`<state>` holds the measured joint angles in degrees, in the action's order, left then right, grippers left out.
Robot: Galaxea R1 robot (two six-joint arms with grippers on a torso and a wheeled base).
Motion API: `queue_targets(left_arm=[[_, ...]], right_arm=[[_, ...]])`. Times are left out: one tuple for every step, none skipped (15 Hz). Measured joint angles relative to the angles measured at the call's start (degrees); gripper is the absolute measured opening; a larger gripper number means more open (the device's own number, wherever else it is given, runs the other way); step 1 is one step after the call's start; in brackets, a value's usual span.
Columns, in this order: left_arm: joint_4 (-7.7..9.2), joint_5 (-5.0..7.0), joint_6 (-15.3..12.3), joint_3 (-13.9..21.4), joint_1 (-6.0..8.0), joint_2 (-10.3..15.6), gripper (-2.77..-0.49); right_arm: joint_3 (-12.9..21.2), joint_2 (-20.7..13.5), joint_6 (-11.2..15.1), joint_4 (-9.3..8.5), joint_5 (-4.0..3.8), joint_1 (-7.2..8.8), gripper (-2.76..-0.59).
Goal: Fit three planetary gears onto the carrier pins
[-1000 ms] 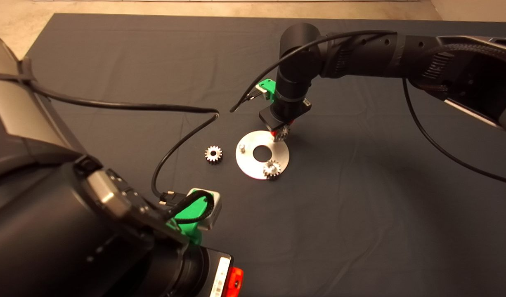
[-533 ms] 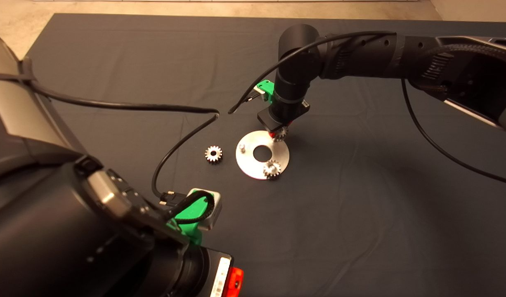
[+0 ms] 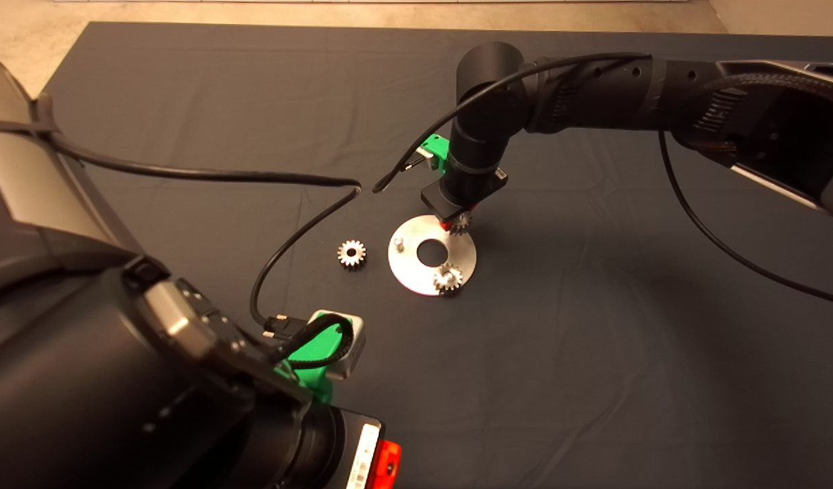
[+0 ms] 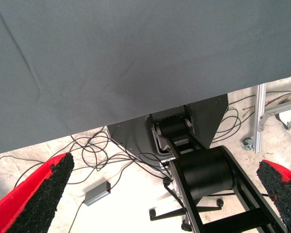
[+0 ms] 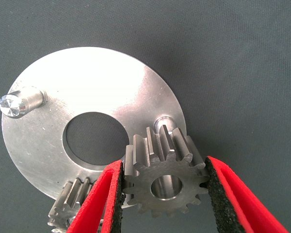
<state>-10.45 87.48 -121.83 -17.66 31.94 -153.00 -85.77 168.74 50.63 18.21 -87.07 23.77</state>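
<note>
My right gripper (image 5: 164, 167) is shut on one planetary gear (image 5: 155, 154), held flat just above the silver disc (image 5: 102, 80) and beside a bare carrier pin (image 5: 162, 122), its bore off to one side of that pin. In the head view this gear (image 3: 461, 221) hangs at the disc's far edge (image 3: 416, 275). A second gear (image 3: 448, 277) sits on the pin at the disc's near edge. The left pin (image 3: 399, 242) stands bare. A third gear (image 3: 351, 253) lies on the mat left of the disc. My left gripper (image 4: 160, 194) is parked open at the lower left.
A black cable (image 3: 287, 238) loops over the mat left of the loose gear. The left wrist view looks past the mat's edge (image 4: 136, 73) to the floor, cables and the robot's base (image 4: 203, 170).
My right gripper has edged slightly left with the gear, staying over the disc's far edge. The left arm, the other two gears and the disc have not moved.
</note>
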Motion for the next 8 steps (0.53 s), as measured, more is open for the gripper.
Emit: queue_targets(left_arm=[[-0.02,0.0,0.0,0.0,0.0,0.0,-0.49],[0.0,0.0,0.0,0.0,0.0,0.0,-0.49],[0.0,0.0,0.0,0.0,0.0,0.0,-0.49],[0.0,0.0,0.0,0.0,0.0,0.0,-0.49],[-0.02,0.0,0.0,0.0,0.0,0.0,-0.49],[-0.01,0.0,0.0,0.0,0.0,0.0,-0.49],[0.0,0.0,0.0,0.0,0.0,0.0,-0.49],[0.0,0.0,0.0,0.0,0.0,0.0,-0.49]], right_arm=[[0.0,0.0,0.0,0.0,0.02,-0.01,-2.3],[0.0,-0.2,0.0,0.0,0.13,-0.01,-2.3],[0.0,-0.2,0.0,0.02,0.18,-0.01,-2.3],[0.0,-0.2,0.0,0.0,0.17,-0.01,-2.3],[0.0,-0.2,0.0,0.02,0.18,-0.01,-2.3],[0.0,-0.2,0.0,0.02,0.2,-0.01,-2.3],[0.0,-0.2,0.0,0.03,0.27,-0.01,-2.3],[0.0,-0.2,0.0,0.03,0.27,-0.01,-2.3]])
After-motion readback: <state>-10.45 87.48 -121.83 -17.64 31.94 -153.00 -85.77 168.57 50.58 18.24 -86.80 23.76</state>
